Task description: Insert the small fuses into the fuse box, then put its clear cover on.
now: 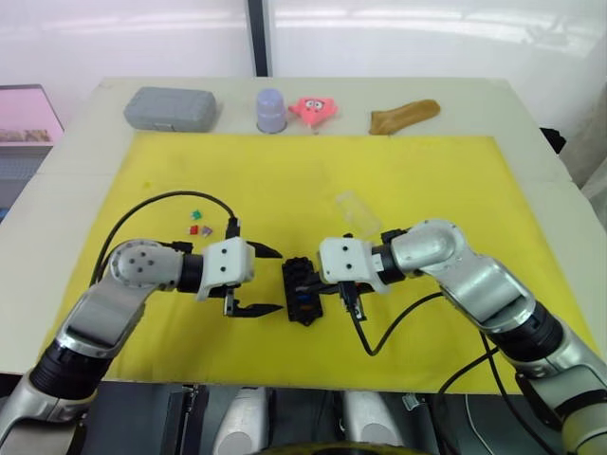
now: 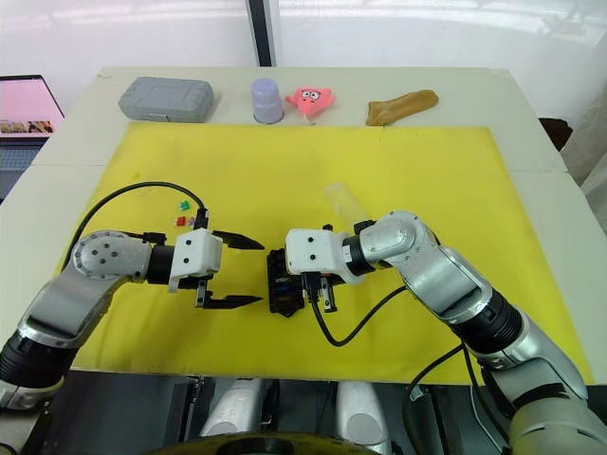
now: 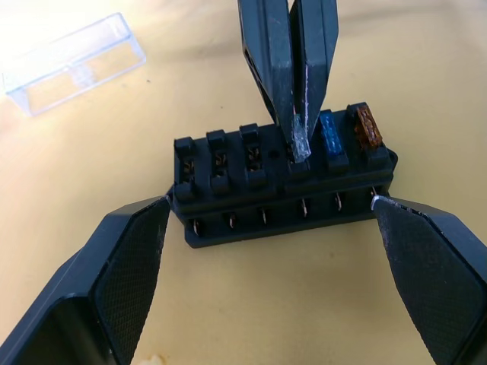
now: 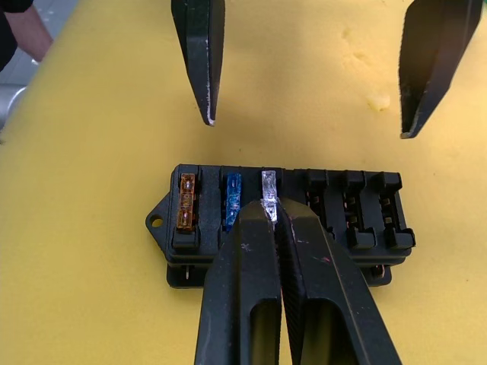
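Note:
The black fuse box (image 1: 302, 292) lies on the yellow mat between my two grippers. An orange fuse (image 4: 185, 202) and a blue fuse (image 4: 233, 199) sit in the first two slots at one end. Beside them, my right gripper (image 4: 272, 207) is shut on a pale grey fuse (image 4: 268, 185) standing in the third slot. The other three slots look empty. My left gripper (image 1: 261, 281) stands open just left of the box, one finger toward each end, touching nothing. Loose small fuses (image 1: 197, 222) in green, red and purple lie on the mat behind the left gripper. The clear cover (image 1: 358, 213) rests behind the right gripper.
Along the table's back edge stand a grey case (image 1: 171, 108), a lilac cup (image 1: 271, 111), a pink toy (image 1: 316, 110) and a brown object (image 1: 404, 116). A laptop (image 2: 24, 100) sits off the table's left. Black cables loop from both wrists onto the mat (image 1: 313, 171).

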Tool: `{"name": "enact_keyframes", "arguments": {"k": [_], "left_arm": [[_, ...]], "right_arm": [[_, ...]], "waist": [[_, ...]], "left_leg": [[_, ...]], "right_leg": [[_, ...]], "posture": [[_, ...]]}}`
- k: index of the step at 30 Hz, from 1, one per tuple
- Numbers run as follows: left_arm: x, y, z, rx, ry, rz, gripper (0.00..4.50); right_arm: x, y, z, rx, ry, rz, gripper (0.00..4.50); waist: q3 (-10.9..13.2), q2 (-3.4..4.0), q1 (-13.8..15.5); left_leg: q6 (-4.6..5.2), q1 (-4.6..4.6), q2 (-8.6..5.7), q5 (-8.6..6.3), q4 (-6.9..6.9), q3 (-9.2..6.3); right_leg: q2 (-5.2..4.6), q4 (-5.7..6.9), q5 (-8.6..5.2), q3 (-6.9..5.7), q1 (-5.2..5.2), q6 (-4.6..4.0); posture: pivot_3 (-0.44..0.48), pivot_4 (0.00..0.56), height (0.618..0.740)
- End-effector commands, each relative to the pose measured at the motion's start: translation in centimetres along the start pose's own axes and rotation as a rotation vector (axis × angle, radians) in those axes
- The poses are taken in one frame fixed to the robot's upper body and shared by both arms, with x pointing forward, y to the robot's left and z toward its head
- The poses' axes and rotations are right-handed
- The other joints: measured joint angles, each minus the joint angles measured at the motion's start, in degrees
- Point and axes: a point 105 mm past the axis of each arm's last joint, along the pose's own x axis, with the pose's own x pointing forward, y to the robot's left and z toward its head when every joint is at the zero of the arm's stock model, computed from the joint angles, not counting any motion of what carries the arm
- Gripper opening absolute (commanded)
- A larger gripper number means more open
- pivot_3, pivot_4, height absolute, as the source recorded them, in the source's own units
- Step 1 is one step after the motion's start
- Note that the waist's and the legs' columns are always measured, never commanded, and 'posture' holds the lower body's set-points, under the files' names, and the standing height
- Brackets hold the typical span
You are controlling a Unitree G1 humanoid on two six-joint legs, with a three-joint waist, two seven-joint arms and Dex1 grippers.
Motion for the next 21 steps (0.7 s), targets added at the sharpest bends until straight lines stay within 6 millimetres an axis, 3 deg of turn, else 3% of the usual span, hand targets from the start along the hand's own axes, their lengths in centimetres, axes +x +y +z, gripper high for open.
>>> {"name": "enact_keyframes", "arguments": {"k": [1, 11, 17, 21], "left_arm": [[0.1, 0.1, 0.5, 0.028, -0.012, -0.001, 4.45], [0.3, 0.1, 0.5, 0.034, -0.016, -0.011, 4.45], [0.5, 0.4, 0.6, 0.037, -0.023, -0.007, 4.45], [0.3, 0.4, 0.5, 0.034, -0.019, -0.006, 4.45]], "right_arm": [[-0.4, 0.4, 0.6, -0.015, -0.008, 0.013, 0.00], [-2.0, -0.7, 2.2, -0.004, -0.100, -0.009, 0.00], [-1.1, 0.2, 1.0, -0.011, -0.076, 0.010, 0.00], [-1.2, -0.2, 1.5, 0.002, -0.096, -0.006, 0.00]], "waist": [[0.00, 0.00, 0.01], [0.00, 0.00, -0.03], [0.00, 0.00, 0.00], [0.00, 0.00, -0.07]], "left_leg": [[0.00, 0.00, 0.00, 0.00, 0.00, 0.00], [0.00, 0.00, 0.00, 0.00, 0.00, 0.00], [0.01, 0.00, -0.01, -0.01, 0.01, -0.01], [0.01, 0.00, 0.00, -0.01, 0.04, 0.00]], "right_leg": [[0.00, 0.00, 0.00, 0.00, 0.00, 0.00], [0.00, 0.00, 0.00, 0.00, 0.00, 0.00], [-0.01, 0.00, 0.00, -0.01, 0.01, 0.00], [0.00, 0.03, 0.00, -0.01, 0.00, 0.00]], "posture": [[0.000, 0.150, 0.740], [0.000, 0.150, 0.740], [0.000, 0.150, 0.740], [0.000, 0.150, 0.740]]}}
